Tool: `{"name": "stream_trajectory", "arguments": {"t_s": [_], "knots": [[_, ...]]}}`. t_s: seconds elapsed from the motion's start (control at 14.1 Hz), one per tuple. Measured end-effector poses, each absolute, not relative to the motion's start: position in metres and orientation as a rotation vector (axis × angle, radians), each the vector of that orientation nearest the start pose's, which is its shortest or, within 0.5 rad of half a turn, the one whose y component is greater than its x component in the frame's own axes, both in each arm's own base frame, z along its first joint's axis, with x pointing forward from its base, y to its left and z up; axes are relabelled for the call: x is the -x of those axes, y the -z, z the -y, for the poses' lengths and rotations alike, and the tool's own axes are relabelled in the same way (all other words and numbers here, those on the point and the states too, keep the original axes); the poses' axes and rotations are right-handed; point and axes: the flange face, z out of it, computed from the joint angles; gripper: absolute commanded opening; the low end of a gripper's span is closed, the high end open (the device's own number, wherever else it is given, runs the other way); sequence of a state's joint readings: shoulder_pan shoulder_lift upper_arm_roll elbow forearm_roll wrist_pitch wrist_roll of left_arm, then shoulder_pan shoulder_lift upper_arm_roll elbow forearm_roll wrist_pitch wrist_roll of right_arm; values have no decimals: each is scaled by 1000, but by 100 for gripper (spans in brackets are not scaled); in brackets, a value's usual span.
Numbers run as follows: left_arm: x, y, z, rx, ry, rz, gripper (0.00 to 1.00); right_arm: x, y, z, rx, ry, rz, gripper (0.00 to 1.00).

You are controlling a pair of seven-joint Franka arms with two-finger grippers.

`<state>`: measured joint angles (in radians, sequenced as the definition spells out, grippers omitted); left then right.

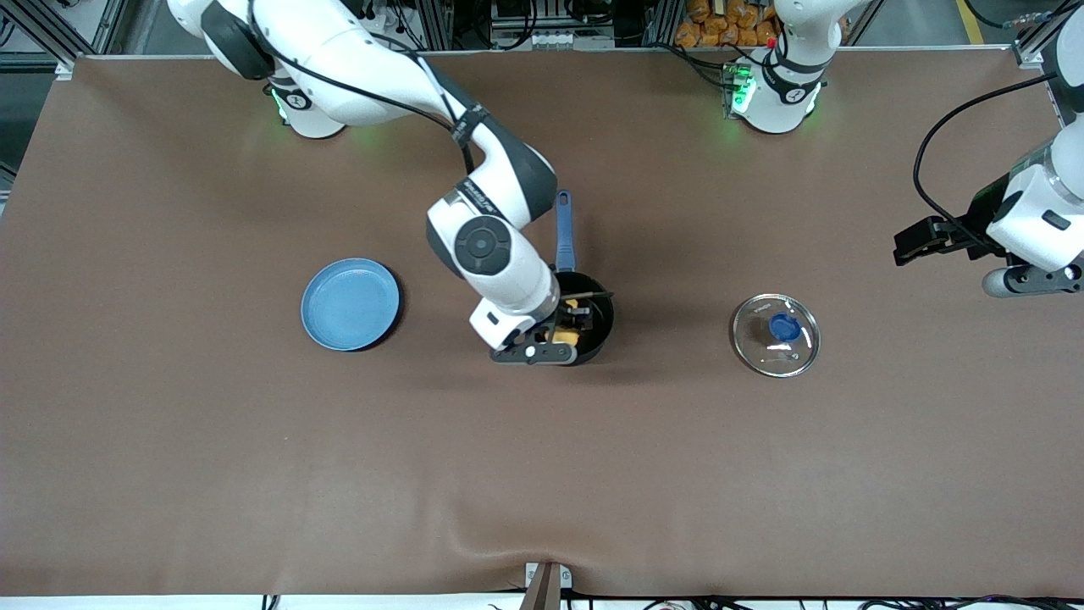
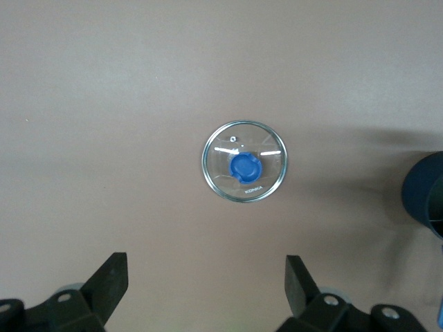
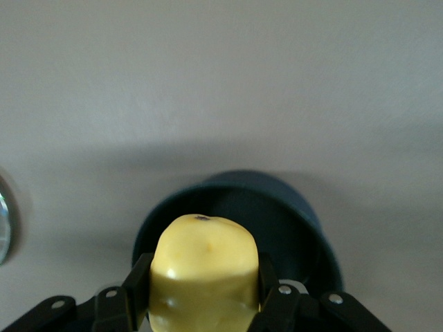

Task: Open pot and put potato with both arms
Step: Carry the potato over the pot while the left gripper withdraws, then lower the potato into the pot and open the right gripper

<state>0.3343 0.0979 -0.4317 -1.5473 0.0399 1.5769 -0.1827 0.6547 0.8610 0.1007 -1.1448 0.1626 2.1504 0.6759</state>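
the right gripper hangs over the open mouth of the pot, clenched on the potato, which sits squeezed between its two black fingers. in the right wrist view the potato is over the pot's dark hollow, nearer one side of the rim than the middle. the pot stands mid-table, its blue handle pointing toward the robots' bases. the lid already lies flat on the table, toward the left arm's end, well apart from the pot. the left gripper waits above the table near that end, fingers spread wide and empty. a plate rests toward the right arm's end.

the likely trouble is the release point: if the fingers let go while the potato is this close to the rim, it may clip the edge and bounce or roll out onto the cloth. the pot looks light, so a finger brushing its wall on the way down or up could nudge or tip it.

the potato is a pale yellow, smooth-skinned lump with a small dark spot, rounded and prone to roll. the pot is matte dark with a thin rim and a straight handle. the lid is clear glass with a metal ring and a blue knob. the table cover is brown and dull.
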Motion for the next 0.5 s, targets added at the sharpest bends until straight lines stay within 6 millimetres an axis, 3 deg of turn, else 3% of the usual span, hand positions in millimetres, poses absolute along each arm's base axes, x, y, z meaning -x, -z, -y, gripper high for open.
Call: {"name": "stream_trajectory", "arguments": {"t_s": [0.21, 0.5], "knots": [[-573, -597, 41, 3129, -68, 109, 100, -564, -266, -535, 2913, -82, -22, 0], [-568, -605, 44, 3124, -49, 104, 100, -549, -244, -546, 2938, -120, 5, 0]]}}
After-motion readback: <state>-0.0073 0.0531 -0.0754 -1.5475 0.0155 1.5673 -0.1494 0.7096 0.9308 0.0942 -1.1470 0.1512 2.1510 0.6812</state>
